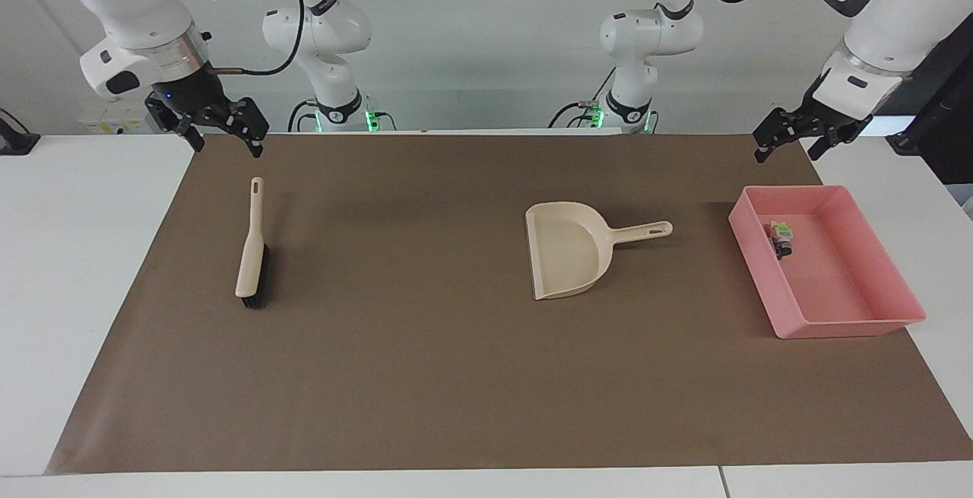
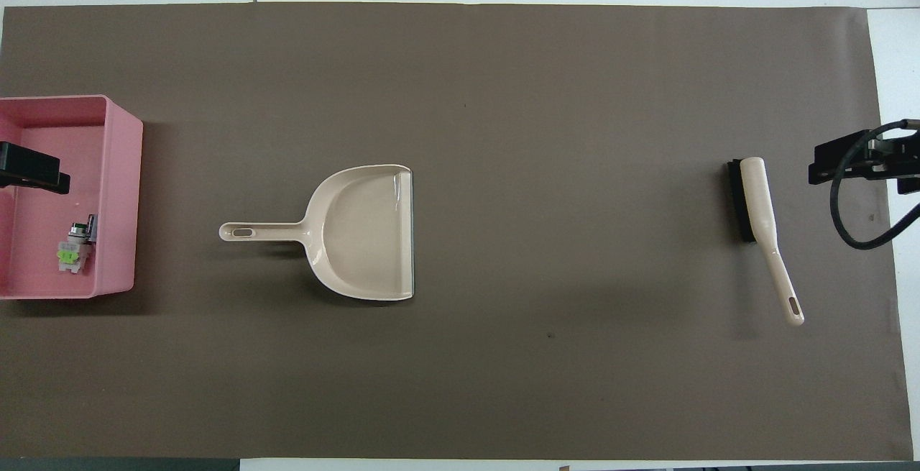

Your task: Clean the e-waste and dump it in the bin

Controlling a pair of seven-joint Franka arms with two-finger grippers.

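E-waste (image 1: 780, 238) lay in the pink bin (image 1: 897, 270); left gripper (image 1: 787, 141) and right gripper (image 1: 222, 133) hung raised, fingers spread, grasping nothing.

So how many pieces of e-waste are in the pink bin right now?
2, as far as I can tell. The e-waste lies as a touching cluster inside the bin, by the wall facing the dustpan: a green-labelled white piece and a dark one. Smaller bits could be hidden.

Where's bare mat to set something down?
Between brush and dustpan, and the whole strip farther from the robots than both. Tight only between the dustpan's handle and the pink bin, which holds the e-waste.
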